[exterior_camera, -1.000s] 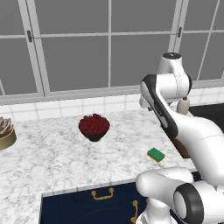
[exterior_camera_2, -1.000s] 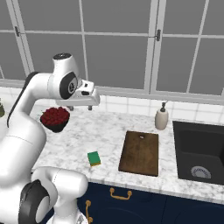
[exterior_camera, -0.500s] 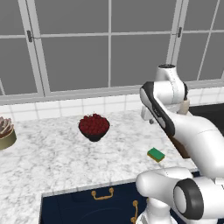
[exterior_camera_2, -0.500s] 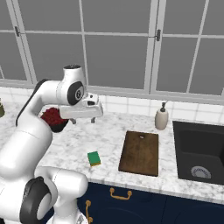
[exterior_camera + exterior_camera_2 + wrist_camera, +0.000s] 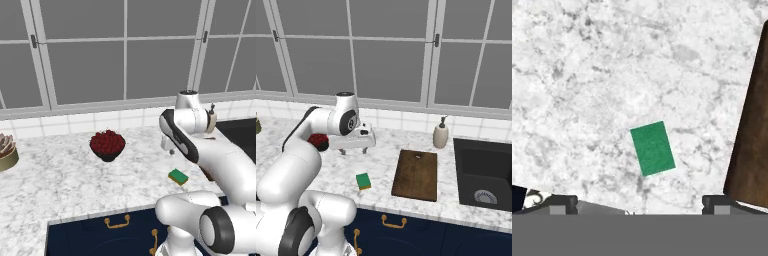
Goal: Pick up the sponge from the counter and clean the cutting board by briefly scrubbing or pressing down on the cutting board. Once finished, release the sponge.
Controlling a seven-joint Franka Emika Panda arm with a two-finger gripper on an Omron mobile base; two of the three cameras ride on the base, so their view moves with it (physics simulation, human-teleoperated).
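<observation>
The sponge point(image 5: 652, 148) shows its green top in the hand view, lying flat on the marbled counter point(image 5: 587, 75). It also lies near the counter's front edge in both base views point(image 5: 178, 176) point(image 5: 363, 180). My gripper point(image 5: 354, 149) hangs above the counter, behind the sponge and well clear of it, pointing down. Its jaws are open with nothing between the fingertips point(image 5: 562, 202). The dark brown cutting board point(image 5: 416, 174) lies flat to the right of the sponge, and its edge point(image 5: 752, 150) shows at the right of the hand view.
A dark bowl of red fruit point(image 5: 107, 144) stands behind and left of the gripper. A soap dispenser point(image 5: 441, 134) stands at the back wall beside the dark sink point(image 5: 483, 172). A potted plant point(image 5: 6, 152) sits at the far left. Windows rise behind the counter point(image 5: 386, 165).
The arm has come down and swung toward the sponge, bringing the hand lower over the counter. The jaws have spread a little wider. The sponge and board have not moved.
</observation>
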